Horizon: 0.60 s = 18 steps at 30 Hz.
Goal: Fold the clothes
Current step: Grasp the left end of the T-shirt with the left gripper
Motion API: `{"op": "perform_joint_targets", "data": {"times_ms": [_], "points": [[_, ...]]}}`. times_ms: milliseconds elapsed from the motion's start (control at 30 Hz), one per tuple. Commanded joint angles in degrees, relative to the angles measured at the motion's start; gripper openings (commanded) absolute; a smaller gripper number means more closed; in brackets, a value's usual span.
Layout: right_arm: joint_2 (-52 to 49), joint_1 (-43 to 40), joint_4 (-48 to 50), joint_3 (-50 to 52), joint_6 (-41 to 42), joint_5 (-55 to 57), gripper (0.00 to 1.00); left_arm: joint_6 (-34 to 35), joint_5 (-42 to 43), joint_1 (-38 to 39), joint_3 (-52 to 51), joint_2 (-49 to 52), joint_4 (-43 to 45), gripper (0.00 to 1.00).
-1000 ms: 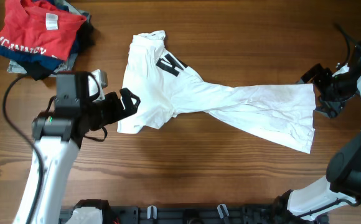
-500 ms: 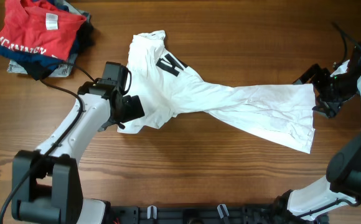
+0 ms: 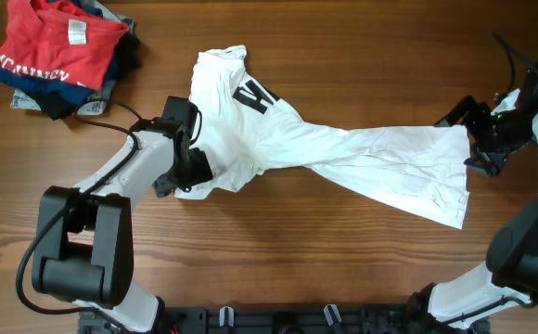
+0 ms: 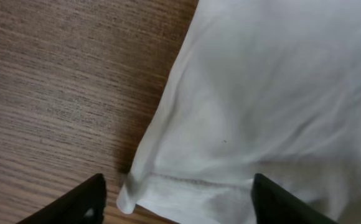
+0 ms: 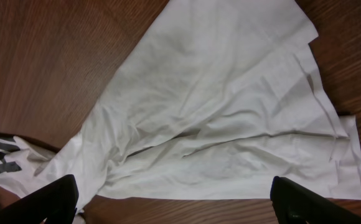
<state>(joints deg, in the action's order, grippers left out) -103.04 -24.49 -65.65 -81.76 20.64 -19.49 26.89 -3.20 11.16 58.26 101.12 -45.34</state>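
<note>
Progress small. White shirt [image 3: 343, 153] not yet folded, lying twisted and stretched across middle of wooden surface [image 3: 343, 260]. Pile of clothes [image 3: 60, 51] with red top at far left corner, maybe already done. Left fingers [image 4: 75, 205] spread wide around shirt's near-left corner, gripping nothing. Right fingers [image 5: 43, 202] wide too, just beside opposite edge. Remaining, probably: untwisting, flattening, every fold.

We see a white fabric T-shirt with black lettering [image 3: 343, 153] lying unfolded and wrinkled, twisted at its middle, across the wooden tabletop [image 3: 297, 269]. Well apart, at the far-left corner, sits a stack of clothes topped by a red T-shirt [image 3: 60, 46].
</note>
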Motion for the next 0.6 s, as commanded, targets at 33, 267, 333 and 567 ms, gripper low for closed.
{"op": "perform_joint_targets", "data": {"times_ms": [33,267,333,567], "points": [[0.63,-0.17,0.09,0.02,-1.14,-0.96,1.00,0.37,-0.98,0.20,0.98,2.01,1.44,0.76],[0.63,-0.17,0.22,0.02,-1.11,-0.94,1.00,0.37,-0.96,0.20,0.94,4.76,2.29,0.63],[0.63,-0.24,0.94,0.02,-1.09,-0.70,1.00,0.37,-0.96,0.20,0.94,4.76,2.29,0.48],[0.63,-3.32,8.94,0.02,1.18,1.62,1.00,0.39,-0.98,0.20,0.90,4.76,2.27,0.04]]}}
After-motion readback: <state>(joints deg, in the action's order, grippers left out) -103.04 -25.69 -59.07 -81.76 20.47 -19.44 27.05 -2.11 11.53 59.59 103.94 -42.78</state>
